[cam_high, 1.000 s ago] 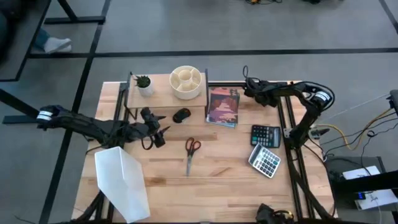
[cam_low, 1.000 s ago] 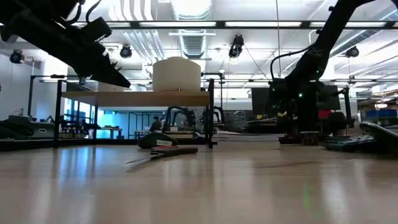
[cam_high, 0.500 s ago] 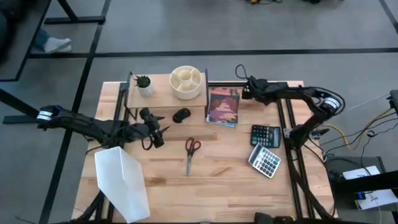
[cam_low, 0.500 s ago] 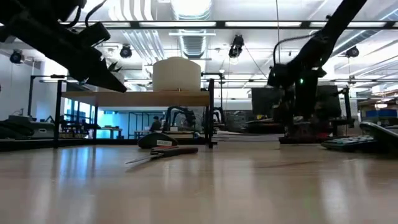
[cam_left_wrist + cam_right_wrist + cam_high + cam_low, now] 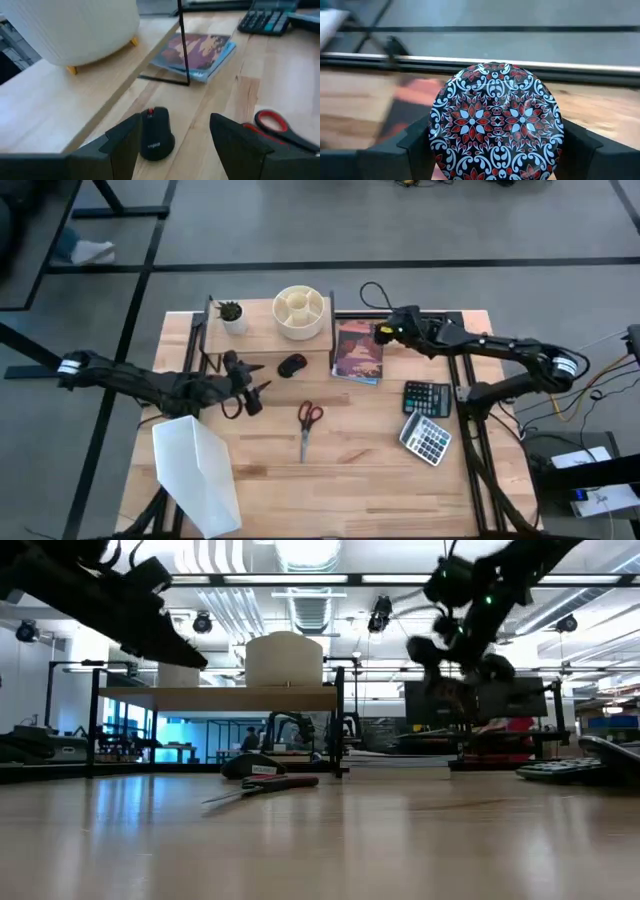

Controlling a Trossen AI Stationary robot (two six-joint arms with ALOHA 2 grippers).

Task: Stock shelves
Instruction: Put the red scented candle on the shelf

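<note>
The shelves (image 5: 268, 330) stand at the table's far left on thin black legs, carrying a small plant (image 5: 231, 313) and a white round organizer (image 5: 300, 311). A black mouse (image 5: 156, 134) lies on the table by the shelf's near edge. My left gripper (image 5: 172, 131) hovers open just short of it, its fingers pointing toward the mouse, seen also in the high view (image 5: 252, 387). My right gripper (image 5: 385, 332) hangs above the book's (image 5: 359, 350) far right corner, shut on a round disc (image 5: 495, 122) patterned in black, red and white. My right gripper pinches the round disc between its two fingers (image 5: 420, 145), at two opposite points of the rim (image 5: 434, 131). The fingers point steeply down, tilted toward the table's far edge. The disc is lifted clear of the table, its patterned face toward the wrist camera.
Red-handled scissors (image 5: 308, 423) lie mid-table. Two calculators (image 5: 428, 397) (image 5: 427, 438) lie at the right. A white angled file holder (image 5: 195, 470) stands at the near left. Black frame rails (image 5: 465, 410) run along the right side. Bare wood lies toward the near edge.
My right gripper has risen well above the table and reached toward the table's left edge, its arm stretching out, and now hangs by the book's far right corner.
</note>
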